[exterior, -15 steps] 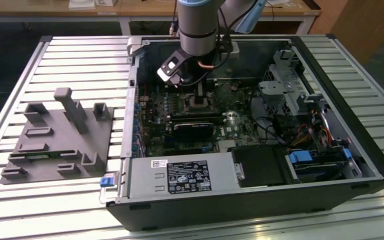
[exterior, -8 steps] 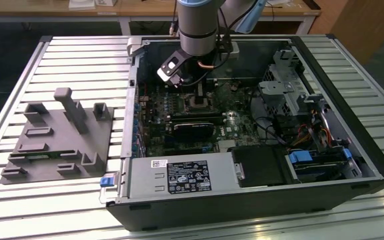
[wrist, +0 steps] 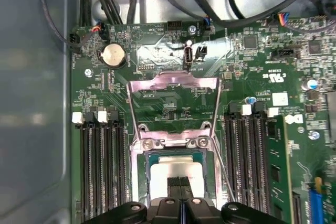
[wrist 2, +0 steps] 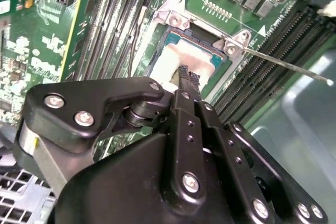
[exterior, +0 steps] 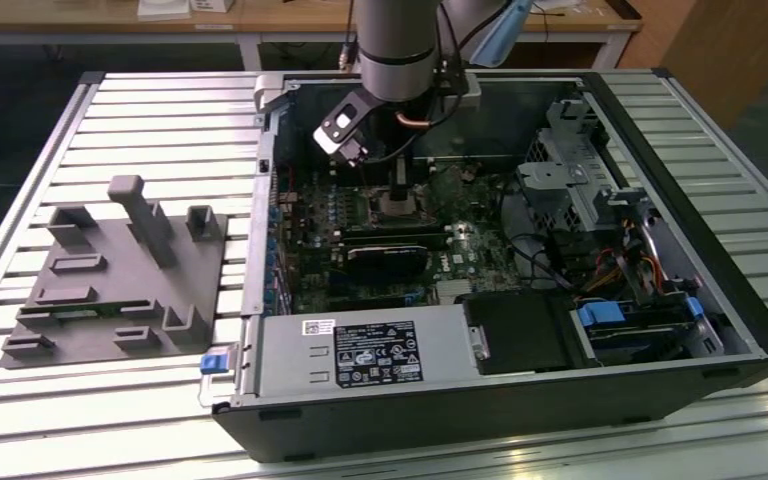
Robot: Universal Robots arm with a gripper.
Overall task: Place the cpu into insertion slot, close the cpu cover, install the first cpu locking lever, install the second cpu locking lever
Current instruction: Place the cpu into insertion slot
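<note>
In the exterior view, the gripper [exterior: 396,188] is being held inside the computer case [exterior: 357,425], over the insertion slot [exterior: 408,212]. In the second wrist view, its fingertips [wrist 2: 190,78] are being pressed together right at the cpu [wrist 2: 170,59], which is lying in the slot. In the first wrist view, the cpu cover [wrist: 173,83] is being shown swung open beside the slot.

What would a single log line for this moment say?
gripper: shut, tip over cpu | cpu: lying in insertion slot | cpu cover: open, swung back
</note>
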